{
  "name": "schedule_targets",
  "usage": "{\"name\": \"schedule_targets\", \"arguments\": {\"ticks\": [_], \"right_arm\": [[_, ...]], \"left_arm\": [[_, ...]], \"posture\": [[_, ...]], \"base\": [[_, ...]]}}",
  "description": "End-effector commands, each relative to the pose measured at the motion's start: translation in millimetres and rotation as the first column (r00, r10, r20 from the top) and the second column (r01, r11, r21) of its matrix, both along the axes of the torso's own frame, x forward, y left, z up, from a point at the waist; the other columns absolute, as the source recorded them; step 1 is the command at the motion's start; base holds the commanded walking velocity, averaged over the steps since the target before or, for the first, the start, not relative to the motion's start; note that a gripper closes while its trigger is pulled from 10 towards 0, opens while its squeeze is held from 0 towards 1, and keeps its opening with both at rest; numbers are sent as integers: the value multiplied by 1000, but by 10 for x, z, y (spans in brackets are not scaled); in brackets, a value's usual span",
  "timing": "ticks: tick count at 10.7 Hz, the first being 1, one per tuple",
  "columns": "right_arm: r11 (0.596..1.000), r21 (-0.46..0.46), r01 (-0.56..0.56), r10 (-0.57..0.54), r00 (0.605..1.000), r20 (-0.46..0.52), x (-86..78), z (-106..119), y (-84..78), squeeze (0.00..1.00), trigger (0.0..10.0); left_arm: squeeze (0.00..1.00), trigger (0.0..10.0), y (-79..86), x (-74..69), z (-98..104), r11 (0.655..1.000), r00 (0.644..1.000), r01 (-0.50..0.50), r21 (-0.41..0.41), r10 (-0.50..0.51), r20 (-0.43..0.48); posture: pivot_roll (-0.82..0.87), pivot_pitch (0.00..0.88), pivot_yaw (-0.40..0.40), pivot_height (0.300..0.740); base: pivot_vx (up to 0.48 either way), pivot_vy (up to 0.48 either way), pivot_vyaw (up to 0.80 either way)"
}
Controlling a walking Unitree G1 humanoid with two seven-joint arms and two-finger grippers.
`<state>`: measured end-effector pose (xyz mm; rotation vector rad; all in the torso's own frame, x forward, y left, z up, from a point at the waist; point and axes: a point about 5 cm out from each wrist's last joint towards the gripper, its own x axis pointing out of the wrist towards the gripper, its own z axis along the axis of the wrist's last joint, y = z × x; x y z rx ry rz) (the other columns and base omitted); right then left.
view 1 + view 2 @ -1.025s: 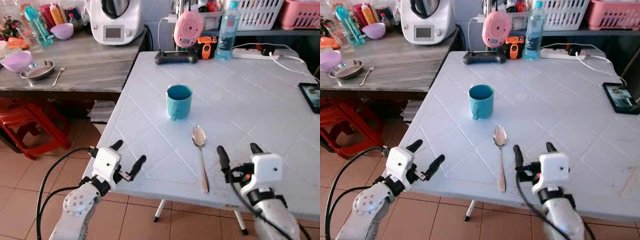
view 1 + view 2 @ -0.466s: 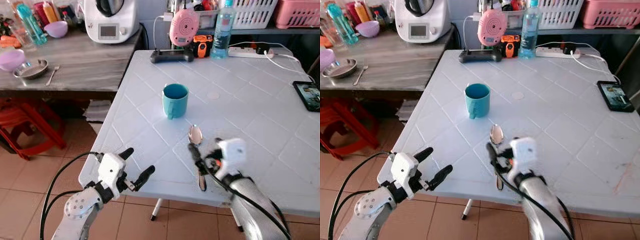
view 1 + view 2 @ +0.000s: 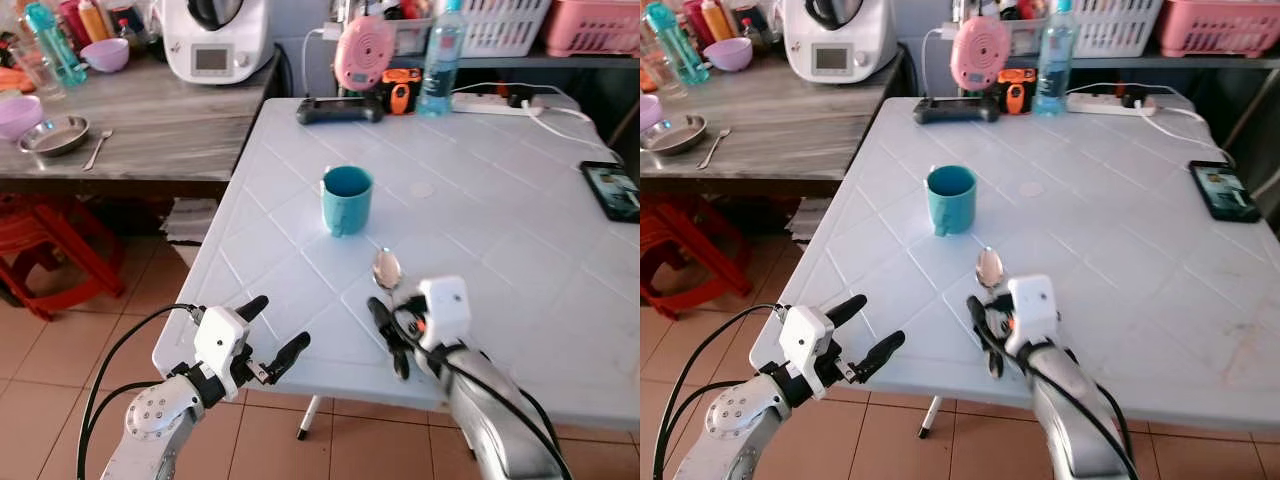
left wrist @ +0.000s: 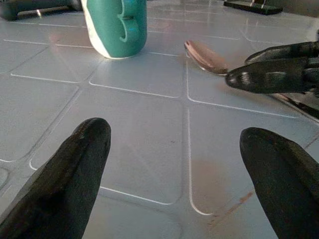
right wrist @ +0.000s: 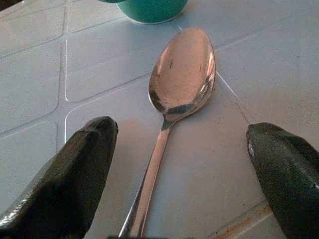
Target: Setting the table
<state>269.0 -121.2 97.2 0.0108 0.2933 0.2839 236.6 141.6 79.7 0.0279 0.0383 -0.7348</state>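
We see a large white plastic table (image 3: 520, 200) with a surface moulded in a pattern of diamond-shaped panels with shallow grooves. To its left stands a grey counter (image 3: 150, 115) with a wood-grain look, which carries a white kitchen machine (image 3: 215, 38), a shallow metal bowl (image 3: 52, 135) and a fork (image 3: 97, 147). At the far edge of the table stand a round pink device (image 3: 364, 52) and a clear plastic bottle (image 3: 437, 55); a dark phone (image 3: 618, 190) lies at the right edge. We cannot read any writing or label on these things.

Near the middle of the table stands a teal mug (image 3: 346, 199), smooth and cylindrical, with its handle towards us. Just in front of it lies a shiny metal spoon (image 5: 182, 84), its oval bowl pointing at the mug and its thin handle running towards the near edge.

Our right gripper (image 3: 396, 325) is over the spoon's handle, with the black fingers (image 5: 79, 169) spread wide on both sides of it, not touching it in the wrist view. Our left gripper (image 3: 272, 330) hangs at the near left corner of the table, also with its fingers spread apart, well away from the spoon.
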Motion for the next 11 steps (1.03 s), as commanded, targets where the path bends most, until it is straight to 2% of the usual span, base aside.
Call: {"name": "schedule_targets", "arguments": {"ticks": [1,2,3,5,11], "right_arm": [[1000,-1,-30,30,998,-63,1,-85,102,0,10000],[999,-4,-47,47,995,-86,-4,-100,151,0,10000],[997,17,-71,73,989,-132,-54,-139,214,0,39],[995,38,-90,95,980,-174,-101,-186,236,0,0],[987,70,-146,159,954,-254,-128,-299,259,0,0]], "left_arm": [[0,10000,39,-9,5,1000,1000,1,11,-1,0],[0,10000,36,-5,5,1000,1000,4,11,-4,0],[0,10000,40,-5,3,1000,1000,10,13,-10,-2],[0,10000,-20,0,53,999,999,51,-18,-51,12],[0,10000,-79,-6,97,995,995,101,-25,-101,15]], "posture": [[12,85,71,740],[13,84,70,740],[17,83,70,740],[22,79,74,740],[22,76,86,740]], "base": [[0,0,0],[0,0,0],[0,0,0],[0,0,0],[0,0,0]]}}
